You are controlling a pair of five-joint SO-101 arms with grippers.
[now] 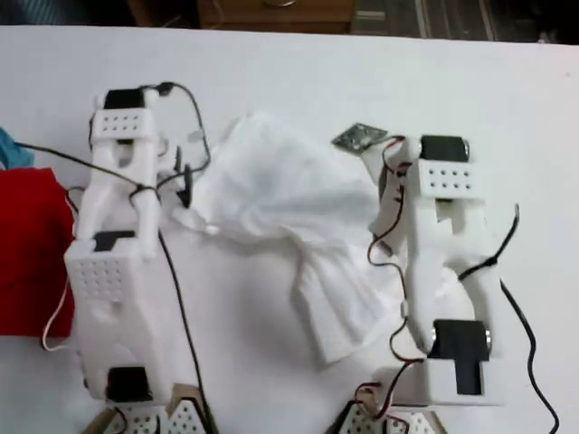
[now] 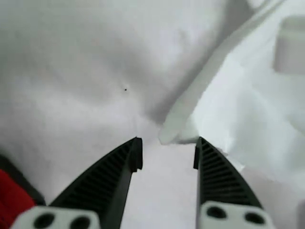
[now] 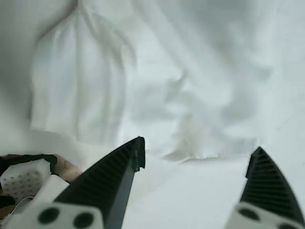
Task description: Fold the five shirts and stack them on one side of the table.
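Folding looks barely begun, we judge: the thin, soft white fabric shirt (image 1: 289,226) lies rumpled mid-table between both arms, while a flat red cloth (image 1: 32,249) sits at the smooth white table's (image 1: 271,63) edge. Our left gripper (image 2: 167,148) gapes at a shirt corner, and the right gripper (image 3: 199,148) spreads wide over wrinkles.

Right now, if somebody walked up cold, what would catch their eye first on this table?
A crumpled white shirt sprawls in the middle of the white table, barely standing out from it. The left gripper is open at the shirt's edge, and the right gripper hangs open over its folds. A red shirt lies flat at the table's edge on the left gripper's side.
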